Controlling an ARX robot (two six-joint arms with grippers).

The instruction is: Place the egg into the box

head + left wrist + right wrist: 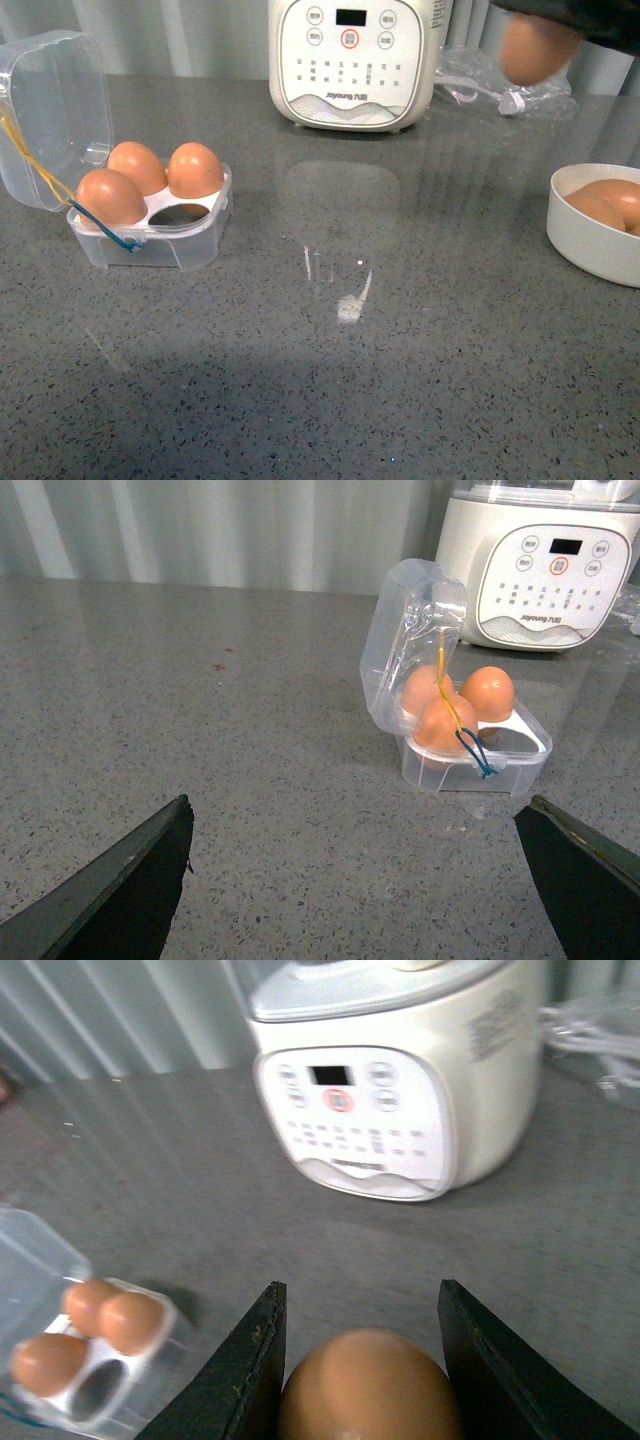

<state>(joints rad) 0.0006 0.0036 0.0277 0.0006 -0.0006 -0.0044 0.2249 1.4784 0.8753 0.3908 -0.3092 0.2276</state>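
Right claw [360,1305] gripped egg [368,1385] aloft, 1 o'clock over worktop [400,350].
Box [150,240] at 9 o'clock, lid open, three eggs [140,180] seated; left claw [358,805] gaped wide.

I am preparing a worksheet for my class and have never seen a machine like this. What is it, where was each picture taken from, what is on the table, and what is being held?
This is a robot with two arms, each ending in a two-fingered gripper. One picture looks forward from a camera on the robot's body. The other two come from cameras on its wrists, so the dark wedges at their lower edges are gripper fingers.

On the grey table stands a clear egg box with its lid open. It holds three eggs and has one empty slot. There is also a white bowl with more eggs, and a white cooker with buttons.

The right gripper holds an egg in the air. The left gripper is open and empty, facing the box.
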